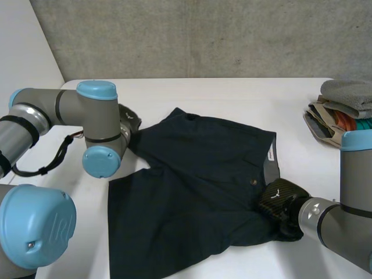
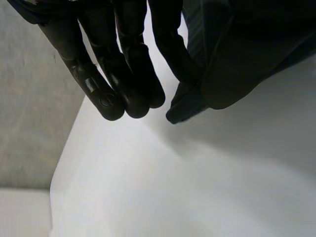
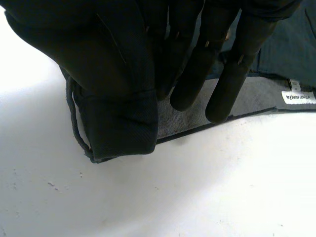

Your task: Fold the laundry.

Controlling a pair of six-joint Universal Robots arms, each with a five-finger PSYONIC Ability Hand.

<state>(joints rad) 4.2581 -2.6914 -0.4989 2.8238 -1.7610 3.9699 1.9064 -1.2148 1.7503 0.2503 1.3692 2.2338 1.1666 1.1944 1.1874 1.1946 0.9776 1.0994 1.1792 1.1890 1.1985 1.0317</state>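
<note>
Shorts (image 1: 192, 174) lie spread, front up, across the middle of the table (image 1: 232, 93), waistband toward the right of the frame and legs toward the left. This looks like the very start of the fold: nothing is doubled over yet, and both hands are taking hold.

At upper left, the left hand (image 1: 129, 119) is at the far leg's hem corner. In its wrist view, its fingers (image 2: 123, 84) hang nearly straight, and a tip of dark cloth seems pinched between them and the thumb, raised clear of the table. At lower right, the right hand (image 1: 282, 200) is at the near end of the waistband. Its wrist view shows the cloth wrapped over the thumb, with straight fingers (image 3: 197, 79) pressing it from the inner side, so it grips the waistband corner.

The next move probably calls for both hands to lift together, keeping the cloth taut between them, and to lay one half over the other. The left pinch looks slight and could slip.

The shorts are a dark navy woven cloth, matte and fairly stiff, with stitched hems. A paler grey lining (image 3: 256, 98) shows inside the waistband, along with a small white label (image 3: 298, 97) and a brown button (image 1: 253, 182). A stack (image 1: 343, 110) of folded pieces sits at the right edge. The table is smooth and white.
</note>
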